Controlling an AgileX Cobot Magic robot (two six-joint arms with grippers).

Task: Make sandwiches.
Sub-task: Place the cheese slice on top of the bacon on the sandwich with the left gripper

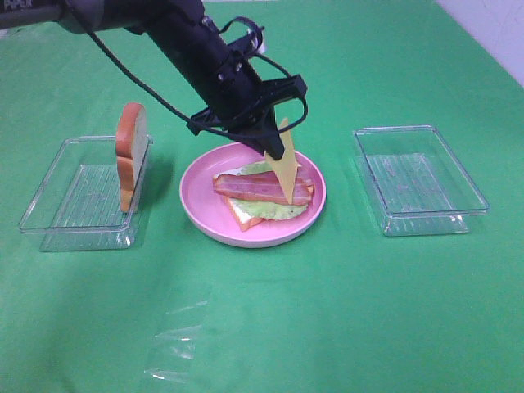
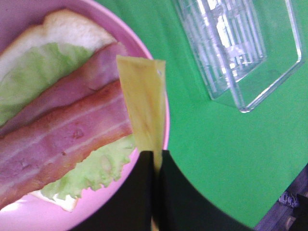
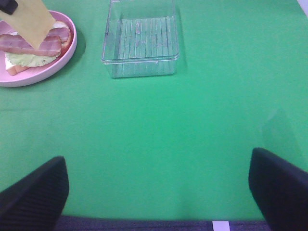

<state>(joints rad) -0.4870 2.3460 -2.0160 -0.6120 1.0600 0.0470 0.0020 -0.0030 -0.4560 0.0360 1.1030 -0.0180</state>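
Note:
A pink plate (image 1: pixel 196 205) holds a half-built sandwich: a white bread slice (image 1: pixel 237 214), a lettuce leaf (image 1: pixel 278 210) and bacon strips (image 1: pixel 258 188). My left gripper (image 1: pixel 274 149) is shut on a yellow cheese square (image 1: pixel 286 168), which hangs edge-down with its lower corner touching the bacon. The left wrist view shows the cheese (image 2: pixel 142 106) pinched between the fingers (image 2: pixel 139 192) over the bacon (image 2: pixel 62 134), lettuce (image 2: pixel 29 77) and bread (image 2: pixel 67 26). A second bread slice (image 1: pixel 131 151) stands upright in the left clear tray (image 1: pixel 49 205). My right gripper (image 3: pixel 159 192) is open and empty over bare green cloth.
An empty clear tray (image 1: pixel 417 176) stands right of the plate, and it also shows in the right wrist view (image 3: pixel 139 41). A clear plastic film (image 1: pixel 176 344) lies on the green cloth at the front. The left arm (image 1: pixel 188 37) reaches in from the upper left.

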